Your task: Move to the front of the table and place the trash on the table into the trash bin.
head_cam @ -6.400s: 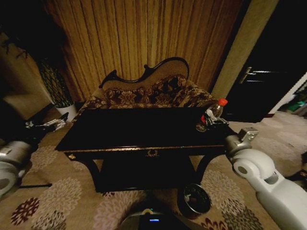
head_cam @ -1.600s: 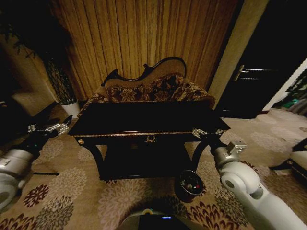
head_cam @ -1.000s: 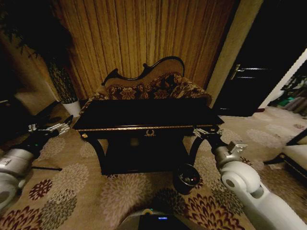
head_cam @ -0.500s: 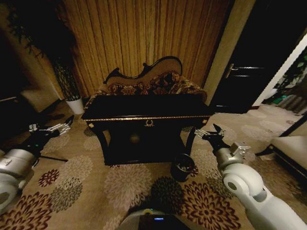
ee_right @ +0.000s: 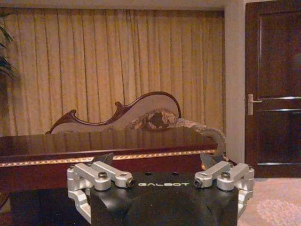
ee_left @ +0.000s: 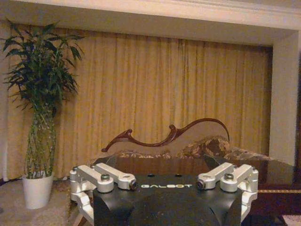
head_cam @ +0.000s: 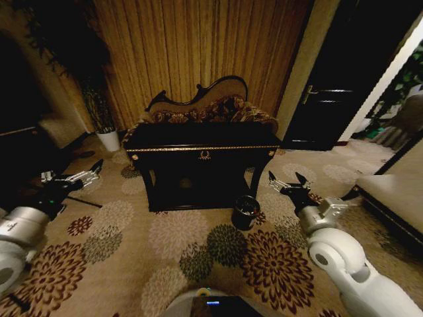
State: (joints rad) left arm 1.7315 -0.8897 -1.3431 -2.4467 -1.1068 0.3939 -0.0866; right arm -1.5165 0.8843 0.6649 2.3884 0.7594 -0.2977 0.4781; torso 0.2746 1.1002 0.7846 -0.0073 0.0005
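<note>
The black glossy table [head_cam: 201, 140] with gold trim stands some way ahead at the centre, and its top looks bare. Its top edge also appears past the left gripper [ee_left: 162, 181] and the right gripper [ee_right: 157, 162]. The small round trash bin [head_cam: 246, 212] stands on the carpet by the table's front right leg; its inside is too dark to read. The trash is out of view. My right gripper [head_cam: 287, 182] hovers open and empty just right of the bin. My left gripper [head_cam: 74, 176] is held open far to the left, over the carpet.
A floral sofa [head_cam: 205, 109] stands behind the table against the curtains. A plant in a white pot [head_cam: 109, 140] is at the back left, a dark door [head_cam: 330, 86] at the back right, and a low padded seat [head_cam: 396, 198] at the right. Open floral carpet [head_cam: 185, 244] lies before me.
The whole view has pulled back, so the table and bin look smaller and farther. The bottle my right gripper was on earlier is gone from the table; that gripper is empty.
</note>
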